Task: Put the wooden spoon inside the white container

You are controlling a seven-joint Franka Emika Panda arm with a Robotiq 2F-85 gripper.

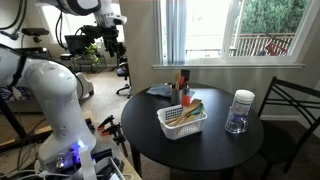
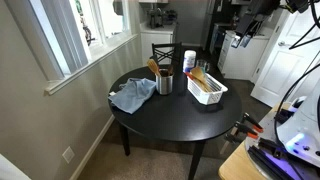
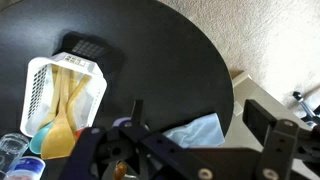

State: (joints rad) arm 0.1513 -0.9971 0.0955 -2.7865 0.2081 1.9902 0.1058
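Note:
The white container [image 1: 181,124] is a slotted basket on the round black table [image 1: 215,150]. It also shows in the other exterior view [image 2: 208,90] and at the left of the wrist view [image 3: 38,92]. A wooden spoon [image 3: 66,100] lies inside the basket, also seen in both exterior views [image 1: 191,108] [image 2: 202,78]. My gripper [image 3: 200,120] is open and empty, high above the table and away from the basket. It shows near the top of both exterior views [image 1: 110,40] [image 2: 252,22].
A clear glass mug and a white tub stand beside the basket. A metal cup holding utensils [image 2: 165,83] and a blue cloth [image 2: 132,95] [image 3: 195,132] lie on the table. A dark chair [image 1: 292,110] stands at the table's edge.

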